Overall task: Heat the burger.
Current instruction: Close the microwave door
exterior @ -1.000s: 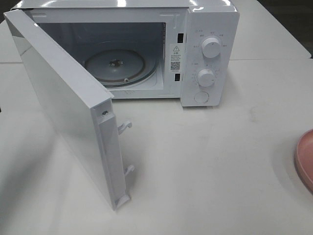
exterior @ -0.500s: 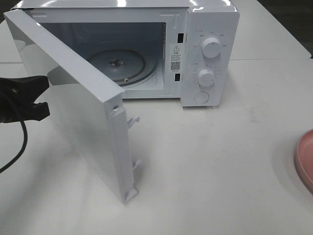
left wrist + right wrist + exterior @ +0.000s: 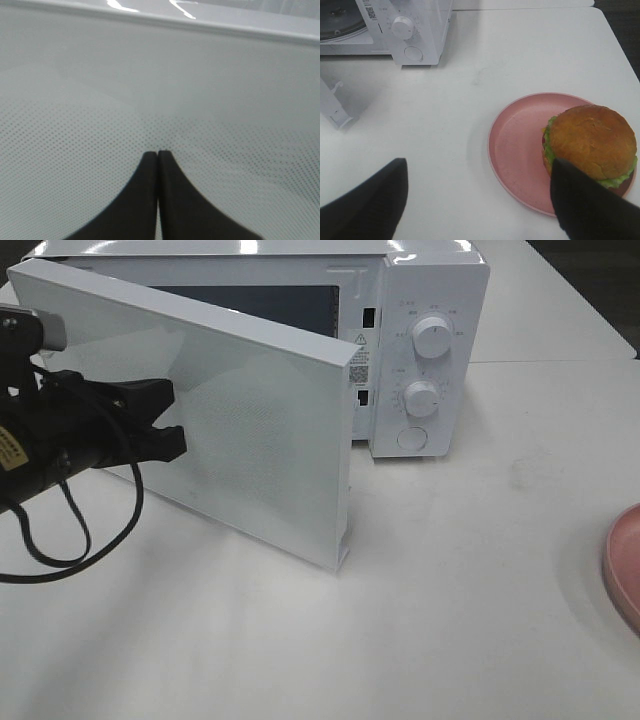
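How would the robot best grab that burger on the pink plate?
Probably from above, with the open right gripper closing across the sides of the burger at lettuce level. The bun is domed and glossy, so its top offers no hold. It sits off-centre on the plate, near the rim, so the fingers should stay above the plate.

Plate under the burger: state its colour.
Pink, plain, no pattern. The plate shows best in the right wrist view, with the burger on it.
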Robot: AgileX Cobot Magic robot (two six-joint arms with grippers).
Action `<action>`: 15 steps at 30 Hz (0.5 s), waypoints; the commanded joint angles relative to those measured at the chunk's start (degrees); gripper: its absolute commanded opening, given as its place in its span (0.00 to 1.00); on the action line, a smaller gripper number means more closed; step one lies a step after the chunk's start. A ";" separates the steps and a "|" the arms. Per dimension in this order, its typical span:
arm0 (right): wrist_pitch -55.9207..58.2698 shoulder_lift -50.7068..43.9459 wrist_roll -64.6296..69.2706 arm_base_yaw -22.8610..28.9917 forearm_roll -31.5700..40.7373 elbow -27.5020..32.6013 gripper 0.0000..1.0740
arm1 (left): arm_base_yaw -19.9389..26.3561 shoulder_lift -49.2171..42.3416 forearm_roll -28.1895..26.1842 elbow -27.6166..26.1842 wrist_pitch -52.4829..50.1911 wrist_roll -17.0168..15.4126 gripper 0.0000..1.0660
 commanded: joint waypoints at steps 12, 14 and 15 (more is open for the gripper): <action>-0.23 -1.49 -0.52 -0.17 -0.17 0.17 0.70 | -6.13 4.76 -11.75 -10.66 8.65 2.41 0.00; -0.23 -1.49 -0.52 -0.17 -0.17 0.17 0.70 | -6.59 5.73 -11.75 -12.95 10.08 2.41 0.00; -0.23 -1.49 -0.52 -0.17 -0.17 0.17 0.70 | -6.93 7.05 -12.03 -15.47 11.69 2.41 0.00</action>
